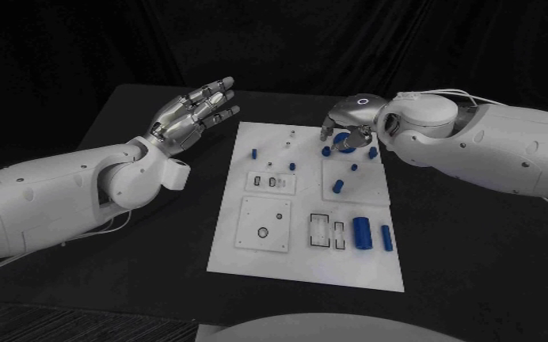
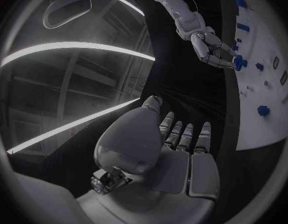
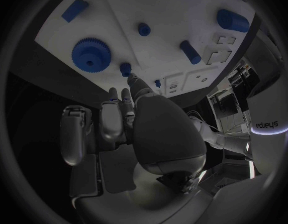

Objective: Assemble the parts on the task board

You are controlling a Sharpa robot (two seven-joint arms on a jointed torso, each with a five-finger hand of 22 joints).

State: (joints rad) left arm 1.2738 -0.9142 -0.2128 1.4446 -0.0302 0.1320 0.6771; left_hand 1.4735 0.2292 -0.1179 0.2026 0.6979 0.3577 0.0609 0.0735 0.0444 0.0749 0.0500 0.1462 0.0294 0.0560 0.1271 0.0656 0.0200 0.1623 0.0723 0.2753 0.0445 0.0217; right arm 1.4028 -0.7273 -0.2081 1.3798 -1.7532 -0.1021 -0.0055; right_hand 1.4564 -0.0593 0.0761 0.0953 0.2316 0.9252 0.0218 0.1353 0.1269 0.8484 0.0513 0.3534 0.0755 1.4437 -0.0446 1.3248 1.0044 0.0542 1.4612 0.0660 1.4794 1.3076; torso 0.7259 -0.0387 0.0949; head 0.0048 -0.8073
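The white board lies in the middle of the black worktop, with small blue parts spread over it. The left robot hand is raised off the board's left side, fingers straight and apart, holding nothing. The right robot hand hangs over the board's far right corner, fingertips down by a blue gear; it does not grip the gear.

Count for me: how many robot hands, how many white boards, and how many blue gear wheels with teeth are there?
Robot hands: 2, the left hand and the right hand
White boards: 1, the task board
Blue gear wheels with teeth: 1, the gear
Total: 4
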